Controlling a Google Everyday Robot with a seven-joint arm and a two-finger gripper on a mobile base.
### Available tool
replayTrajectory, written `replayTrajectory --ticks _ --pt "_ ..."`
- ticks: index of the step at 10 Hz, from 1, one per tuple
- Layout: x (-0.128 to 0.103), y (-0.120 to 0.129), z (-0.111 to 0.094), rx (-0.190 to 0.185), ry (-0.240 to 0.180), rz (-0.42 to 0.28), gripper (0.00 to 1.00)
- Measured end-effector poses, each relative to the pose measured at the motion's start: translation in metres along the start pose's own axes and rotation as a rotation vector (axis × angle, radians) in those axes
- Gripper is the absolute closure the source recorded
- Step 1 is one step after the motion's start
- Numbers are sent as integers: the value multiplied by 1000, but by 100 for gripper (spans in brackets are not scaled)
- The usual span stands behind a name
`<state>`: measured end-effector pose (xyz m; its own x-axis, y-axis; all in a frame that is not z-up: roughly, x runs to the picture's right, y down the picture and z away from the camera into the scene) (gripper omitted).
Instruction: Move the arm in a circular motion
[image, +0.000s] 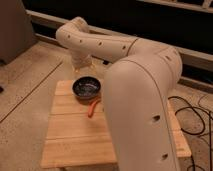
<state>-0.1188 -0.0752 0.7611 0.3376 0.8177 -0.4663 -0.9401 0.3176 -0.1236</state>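
The cream-beige arm (137, 95) fills the right and middle of the camera view. Its thick segment rises from the lower right, runs to a bulbous joint (75, 32) at the upper left and bends down. The gripper (82, 65) hangs at the end of that bend, just behind and above a dark bowl (86, 87) on the wooden table (70, 135). The gripper touches nothing that I can see.
An orange-red tool (92, 107) lies on the table in front of the bowl. The arm hides the table's right half. Black cables (192, 117) lie on the floor at the right. A dark wall with a pale rail (45, 20) runs behind.
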Motion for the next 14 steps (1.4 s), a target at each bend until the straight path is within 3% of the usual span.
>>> replayTrajectory --ticks 3,7,11,13,14 --pt "14 27 -2 -12 -22 -68 35" --pt "48 43 0 -67 -37 -58 35" --pt "90 17 3 -84 -35 37 35" --pt "108 -10 0 -67 -35 103 35" --pt "120 -34 -2 -41 -27 158 35"
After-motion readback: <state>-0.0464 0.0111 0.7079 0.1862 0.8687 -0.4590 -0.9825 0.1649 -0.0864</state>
